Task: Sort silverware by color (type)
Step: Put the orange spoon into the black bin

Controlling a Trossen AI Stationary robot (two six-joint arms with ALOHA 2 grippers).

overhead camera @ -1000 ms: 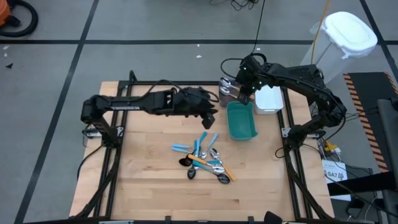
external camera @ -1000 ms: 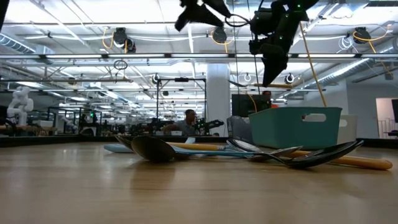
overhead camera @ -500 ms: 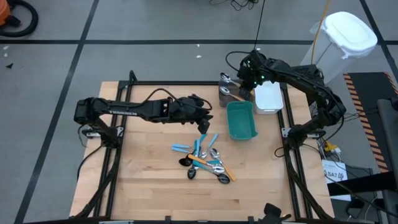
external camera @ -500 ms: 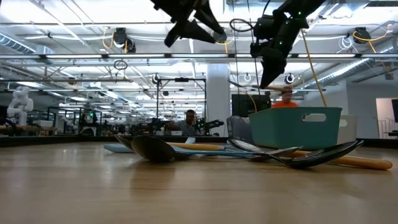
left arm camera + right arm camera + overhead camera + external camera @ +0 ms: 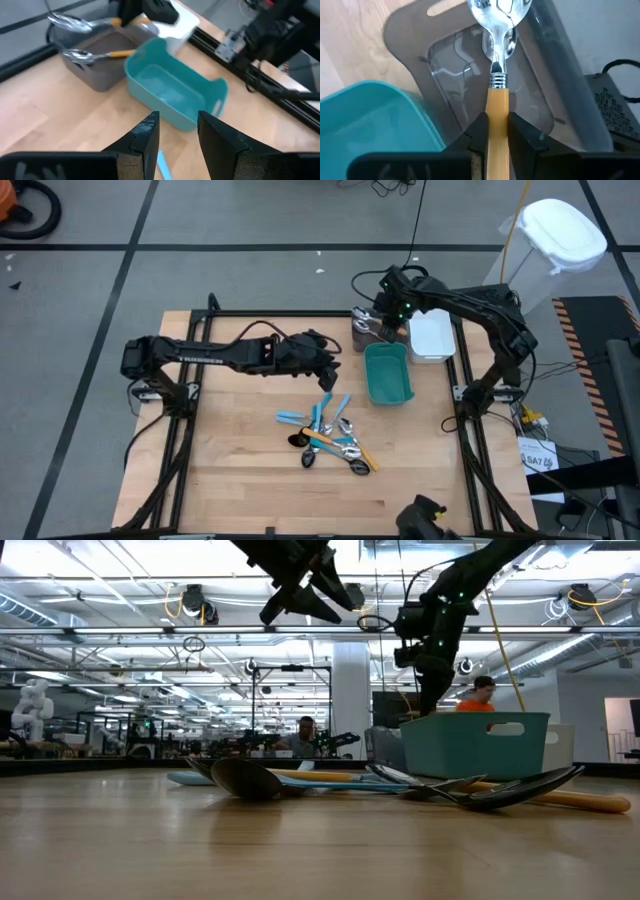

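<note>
Right wrist view: right claw (image 5: 493,131) grips 1 orange-handled spoon (image 5: 498,55) over gray bin (image 5: 545,95); left claw (image 5: 175,131) gapes, seemingly empty.

A: What lies about the right gripper (image 5: 495,131)?
B: Its jaws pinch an orange-handled spoon (image 5: 496,60) directly over the gray bin (image 5: 546,75). Ahead of the jaws the bin's floor holds another spoon; the bin's walls rise around that floor, with the teal bin (image 5: 388,373) alongside.

A: And the left gripper (image 5: 175,131)?
B: Its jaws stand parted (nothing between). Past them sits the teal bin, with the gray bin holding another orange-handled spoon (image 5: 98,54) beyond; a blue handle lies on the wooden table (image 5: 230,440) beneath.
</note>
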